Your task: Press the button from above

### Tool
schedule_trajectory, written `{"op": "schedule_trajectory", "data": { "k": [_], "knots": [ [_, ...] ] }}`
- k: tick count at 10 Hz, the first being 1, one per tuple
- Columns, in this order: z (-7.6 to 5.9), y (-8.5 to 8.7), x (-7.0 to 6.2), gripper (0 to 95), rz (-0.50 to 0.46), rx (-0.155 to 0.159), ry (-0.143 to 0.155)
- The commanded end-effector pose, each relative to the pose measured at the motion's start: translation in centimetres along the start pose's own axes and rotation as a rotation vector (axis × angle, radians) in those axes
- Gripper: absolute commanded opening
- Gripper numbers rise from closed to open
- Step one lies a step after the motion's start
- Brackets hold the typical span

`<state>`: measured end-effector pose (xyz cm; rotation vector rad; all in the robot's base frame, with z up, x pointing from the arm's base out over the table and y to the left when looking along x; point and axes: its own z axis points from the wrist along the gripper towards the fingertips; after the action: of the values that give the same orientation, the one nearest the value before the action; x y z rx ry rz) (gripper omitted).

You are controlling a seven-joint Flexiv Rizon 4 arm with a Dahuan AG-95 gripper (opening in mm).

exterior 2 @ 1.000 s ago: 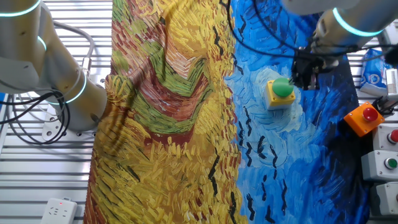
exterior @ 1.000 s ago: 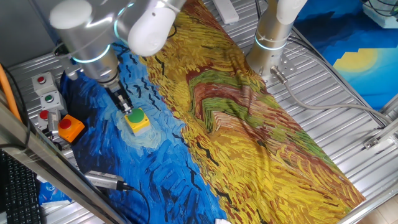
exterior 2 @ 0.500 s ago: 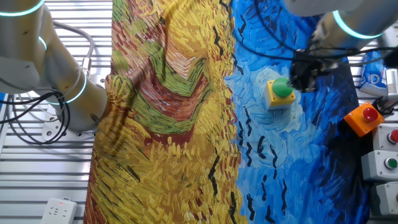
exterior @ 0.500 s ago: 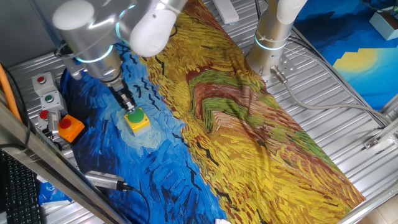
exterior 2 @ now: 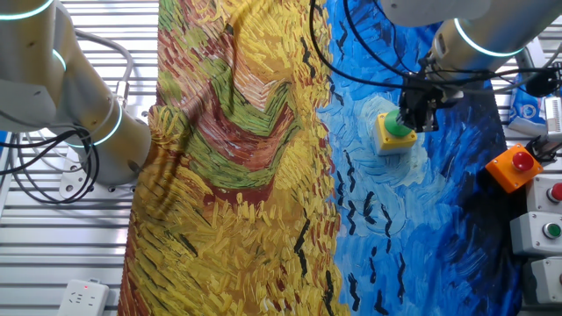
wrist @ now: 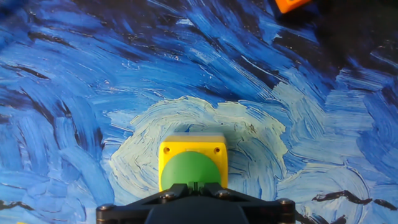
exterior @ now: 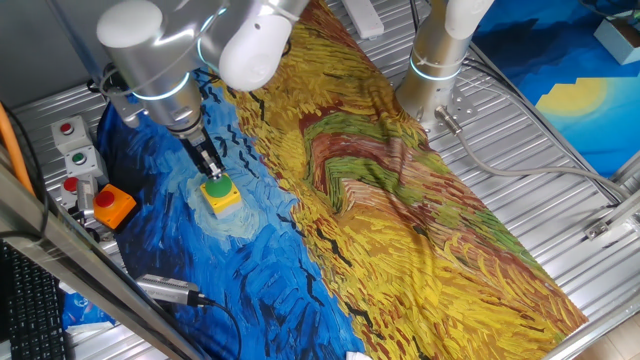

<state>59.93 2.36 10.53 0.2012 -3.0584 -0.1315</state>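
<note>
Moving in over the last second, the tool [exterior 2: 413,112] now sits above the round green dome button in its yellow square box [exterior: 221,192], lower centre of the hand view, on the blue painted cloth [exterior: 250,270] covering the table. Alignment looks done; pressing down remains. Its fingers are closed.

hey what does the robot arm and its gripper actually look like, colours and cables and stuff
The arm is glossy silver-white, built of rounded tubular segments with glowing cyan rings at the joints. Black cables loop beside the wrist. The gripper is small, dark and narrow; its black housing edge shows screws in the hand view.
</note>
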Motion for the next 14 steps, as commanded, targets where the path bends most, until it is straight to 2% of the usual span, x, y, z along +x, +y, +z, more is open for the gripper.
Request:
{"op": "schedule_trajectory", "data": {
  "k": [1, 8, 14],
  "knots": [
    [0.0, 0.0, 0.1, 0.0, 0.002, -0.001, -0.001],
    [0.0, 0.0, 0.1, 0.0, 0.007, -0.001, -0.003],
    [1.2, -0.1, -0.2, 0.0, 0.012, 0.005, -0.012]
  ]
}}
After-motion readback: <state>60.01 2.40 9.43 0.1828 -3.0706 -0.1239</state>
